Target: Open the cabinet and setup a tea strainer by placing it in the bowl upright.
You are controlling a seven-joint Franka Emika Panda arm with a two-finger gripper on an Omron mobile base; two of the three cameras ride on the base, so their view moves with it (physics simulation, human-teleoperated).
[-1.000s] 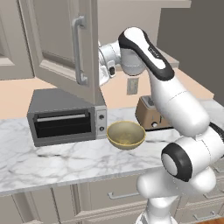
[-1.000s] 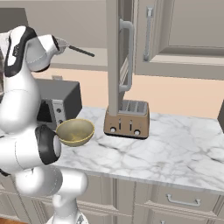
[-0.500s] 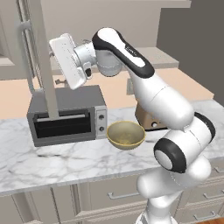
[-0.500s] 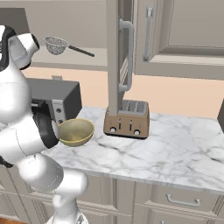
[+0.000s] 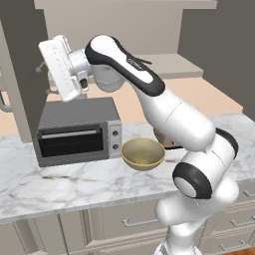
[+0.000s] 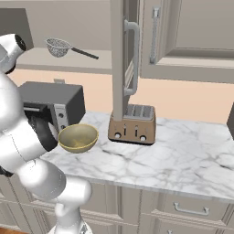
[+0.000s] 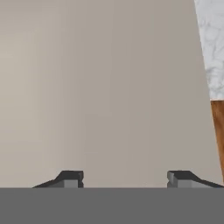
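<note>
Strainer [image 6: 59, 47] lies on the open cabinet's [image 6: 119, 59] shelf in the right view; the hand view shows the gripper [image 7: 124, 179] spread apart, empty, facing a door.

We're in a home kitchen here: a marble-topped counter [image 6: 183, 151] over drawer fronts [image 6: 192, 212], a brown toaster [image 6: 132, 124] beside a grey toaster oven [image 5: 77, 132], a bowl [image 5: 143, 153] out front, and the wall cabinet [image 6: 183, 36] overhead with its panelled doors.

Arm [image 5: 164, 104] raised high to the left, jaws apart, empty
</note>
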